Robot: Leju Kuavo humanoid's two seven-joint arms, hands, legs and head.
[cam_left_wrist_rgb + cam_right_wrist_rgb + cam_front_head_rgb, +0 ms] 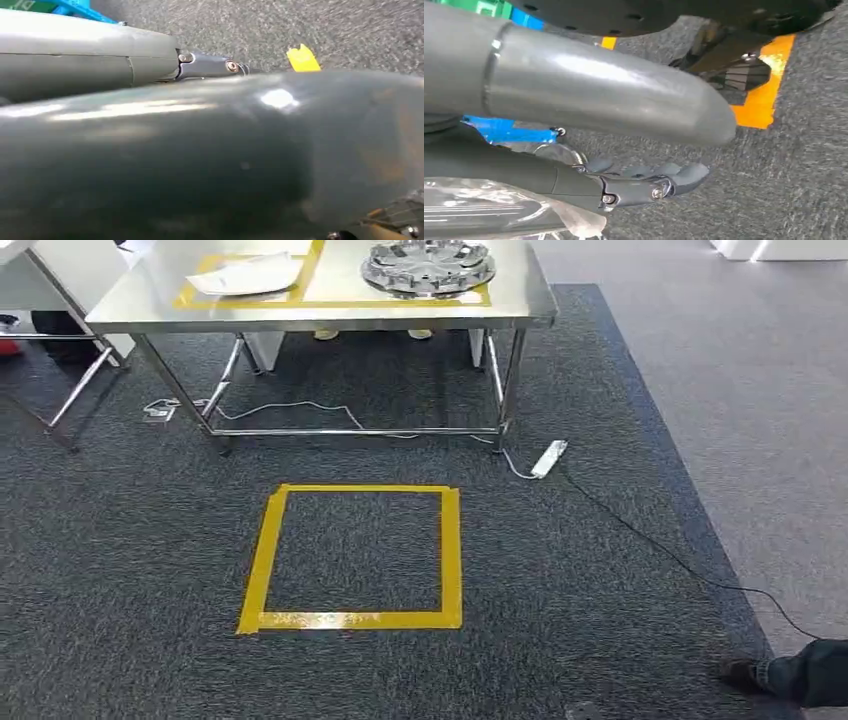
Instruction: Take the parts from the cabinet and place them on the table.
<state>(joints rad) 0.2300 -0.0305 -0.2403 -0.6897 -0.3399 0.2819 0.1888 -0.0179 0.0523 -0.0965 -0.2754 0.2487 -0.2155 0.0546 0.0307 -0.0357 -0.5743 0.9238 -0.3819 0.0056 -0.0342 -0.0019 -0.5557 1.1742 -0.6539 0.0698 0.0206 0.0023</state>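
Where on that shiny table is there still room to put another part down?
The steel table has two yellow-taped boxes. The right one is crowded: a single round silver wheel-cover part fills most of it. The left one holds a flat white plastic-wrapped sheet reaching right up to the yellow tape divider. The table's untaped front edge is bare.

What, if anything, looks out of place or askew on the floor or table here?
A white power strip lies loose on the carpet by the table leg, its black cable trailing across the walkway, a possible trip hazard. On the table, the wheel cover sits neatly in its taped zone.
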